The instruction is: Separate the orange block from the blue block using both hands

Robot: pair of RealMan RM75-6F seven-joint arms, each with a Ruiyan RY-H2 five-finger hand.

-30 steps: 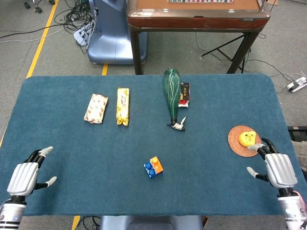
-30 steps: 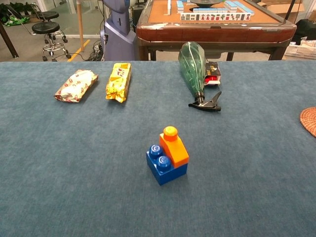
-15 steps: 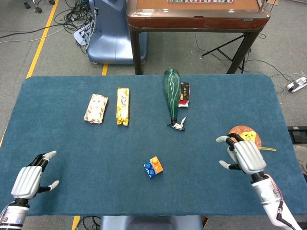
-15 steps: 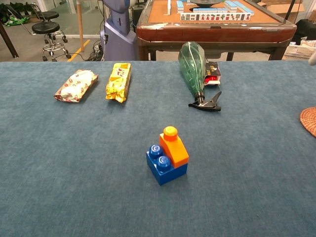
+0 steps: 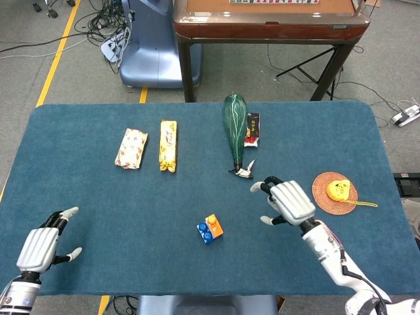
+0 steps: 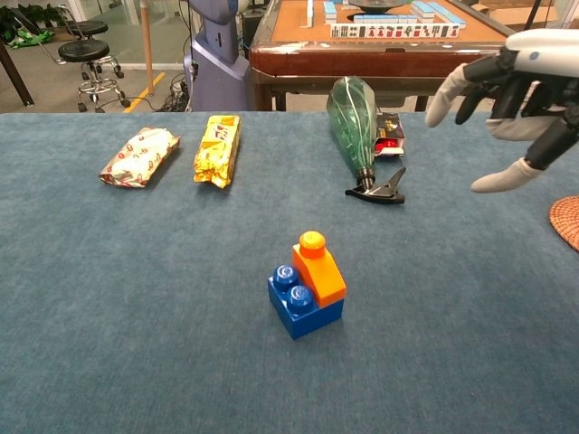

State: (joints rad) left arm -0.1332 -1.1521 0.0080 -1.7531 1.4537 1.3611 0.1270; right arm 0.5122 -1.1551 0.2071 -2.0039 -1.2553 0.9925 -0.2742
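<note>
An orange block [image 5: 214,224] [image 6: 317,268] sits snapped on top of a blue block [image 5: 206,231] [image 6: 303,307] near the middle front of the table. My right hand [image 5: 285,201] [image 6: 511,93] hovers open above the cloth, to the right of the blocks and apart from them, fingers spread. My left hand [image 5: 41,246] is open at the front left corner, far from the blocks, and shows only in the head view.
A green spray bottle [image 5: 235,129] [image 6: 355,117] lies behind the blocks beside a small dark box [image 5: 252,128]. Two snack packets [image 5: 131,148] [image 5: 168,145] lie at the back left. A woven coaster with a yellow object [image 5: 337,191] sits at the right. Blue table cloth [image 5: 98,197].
My right hand has swept left from the coaster at the table's right edge toward the blocks and now shows in the chest view. My left hand barely moved.
</note>
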